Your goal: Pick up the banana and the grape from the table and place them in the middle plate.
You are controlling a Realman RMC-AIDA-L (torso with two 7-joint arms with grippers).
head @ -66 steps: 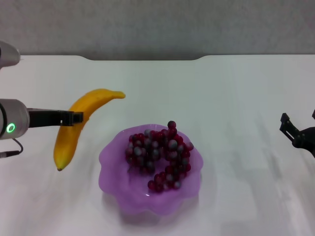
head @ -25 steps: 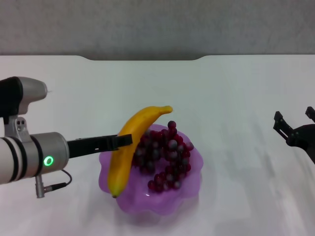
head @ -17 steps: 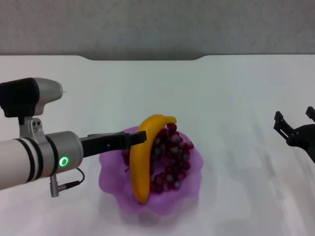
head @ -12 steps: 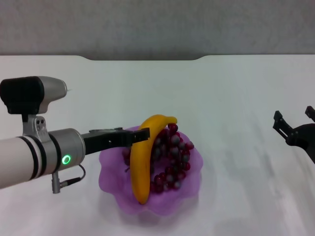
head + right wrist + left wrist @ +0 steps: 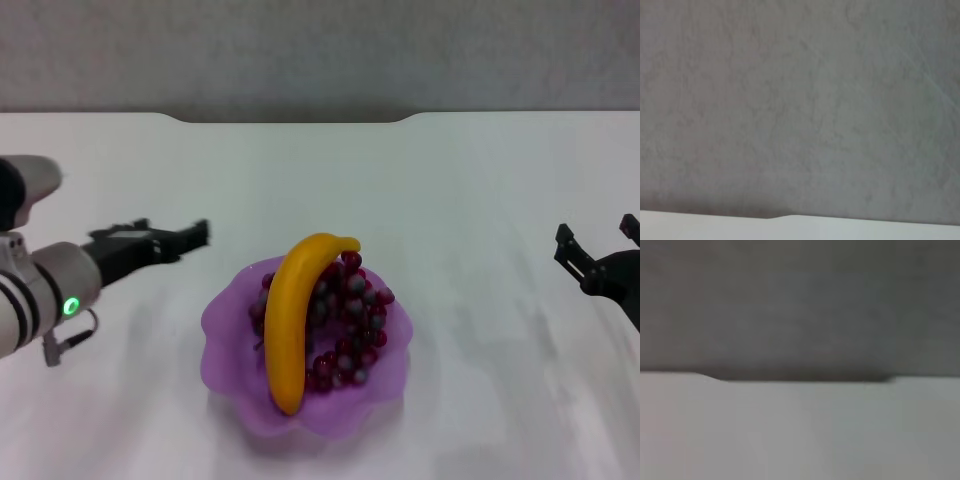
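While the white tabletop [image 5: 480, 180] spreads under both arms, purple middle plate [image 5: 222, 330] sits between the tools, banana [image 5: 288, 315] lying in it across the grape [image 5: 350, 310], left tool [image 5: 170, 238] empty, fingers apart, just left of the plate, right tool [image 5: 600, 262] spread wide, well to its right.

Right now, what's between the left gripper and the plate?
Only bare table separates the left gripper from the plate, in the head view.

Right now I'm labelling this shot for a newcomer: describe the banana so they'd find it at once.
On the white table, find the purple scalloped plate near the front centre. The banana lies across its left half, on the dark red grapes. It is the only yellow, smooth, curved thing there.
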